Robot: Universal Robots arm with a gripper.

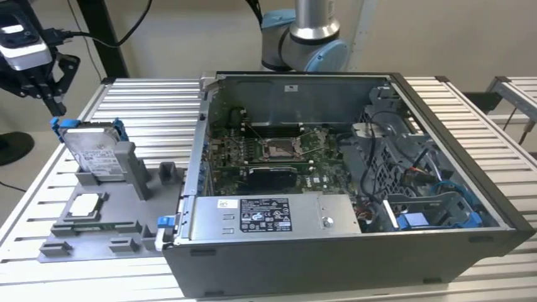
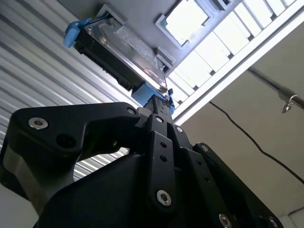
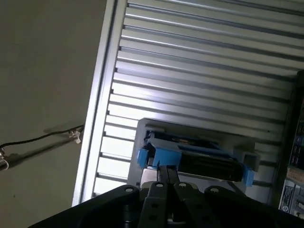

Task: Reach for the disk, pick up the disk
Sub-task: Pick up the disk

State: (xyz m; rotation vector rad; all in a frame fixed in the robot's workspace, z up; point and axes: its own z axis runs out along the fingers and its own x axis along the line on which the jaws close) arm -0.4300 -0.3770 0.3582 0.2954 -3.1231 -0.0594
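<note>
Silver metal disk (image 1: 94,153), a flat rectangular hard drive with a white label and blue plastic bracket, stands on edge in a grey plastic holder (image 1: 126,167) on the slatted metal table (image 1: 143,107), at the exterior view's left of the open computer case (image 1: 336,255). The black gripper (image 1: 52,100) hangs just above the disk's blue upper corner. Its claw is clenched.

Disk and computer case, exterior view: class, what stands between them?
Between the disk and the computer case, the exterior view shows the grey holder's upright block and a short grey post.
</note>
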